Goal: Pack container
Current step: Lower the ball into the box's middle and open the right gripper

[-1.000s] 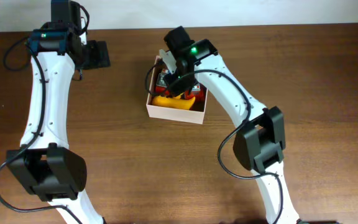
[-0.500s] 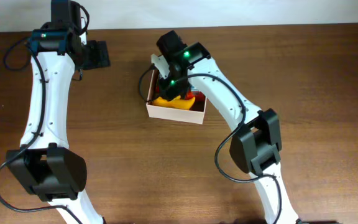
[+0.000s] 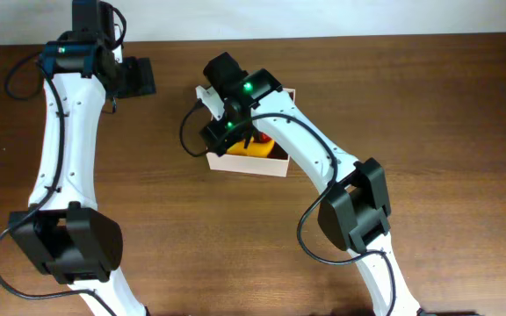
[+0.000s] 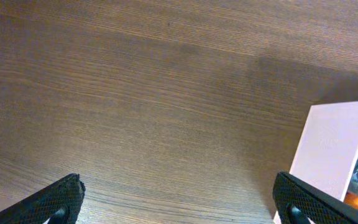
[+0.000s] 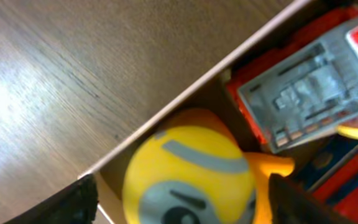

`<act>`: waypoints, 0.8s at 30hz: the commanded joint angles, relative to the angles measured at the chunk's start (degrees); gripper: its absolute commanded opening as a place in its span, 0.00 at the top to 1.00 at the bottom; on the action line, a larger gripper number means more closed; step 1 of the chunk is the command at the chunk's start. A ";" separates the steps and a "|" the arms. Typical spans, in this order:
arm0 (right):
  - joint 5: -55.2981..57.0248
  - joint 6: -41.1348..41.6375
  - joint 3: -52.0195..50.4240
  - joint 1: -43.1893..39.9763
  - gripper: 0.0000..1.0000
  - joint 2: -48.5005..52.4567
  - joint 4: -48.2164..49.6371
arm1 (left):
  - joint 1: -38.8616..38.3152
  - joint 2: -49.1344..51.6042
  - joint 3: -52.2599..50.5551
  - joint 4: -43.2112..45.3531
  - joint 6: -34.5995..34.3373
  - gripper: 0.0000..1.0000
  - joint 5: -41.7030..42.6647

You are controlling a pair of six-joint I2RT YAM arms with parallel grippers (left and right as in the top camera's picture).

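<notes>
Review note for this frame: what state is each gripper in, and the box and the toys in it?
container: open-topped, standing on the table, toys inside.
yellow toy: just let go into the container, close to its wall.
grey and red toy: lying in the container beside the yellow toy.
right gripper: open, over the yellow toy, holding nothing.
left gripper: open, empty, over bare table next to the container.

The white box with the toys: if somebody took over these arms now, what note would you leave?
Open and empty: left pincer over the table, apart from the box; right pincer over the box's corner.
In the box: yellow toy, grey toy, red pieces.
Done: toys are inside.
Left to do: lift the right pincer clear; whether more goes in, I cannot tell.
</notes>
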 commanded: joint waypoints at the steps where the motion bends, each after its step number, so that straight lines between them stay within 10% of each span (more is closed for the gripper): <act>1: 0.31 0.00 0.07 0.59 0.04 0.70 -0.07 | 0.13 -1.51 1.05 0.00 -0.50 0.01 0.15; 24: 4.28 -1.44 0.46 0.24 0.02 0.66 1.49 | 0.13 -1.51 1.05 0.00 -0.50 0.01 0.15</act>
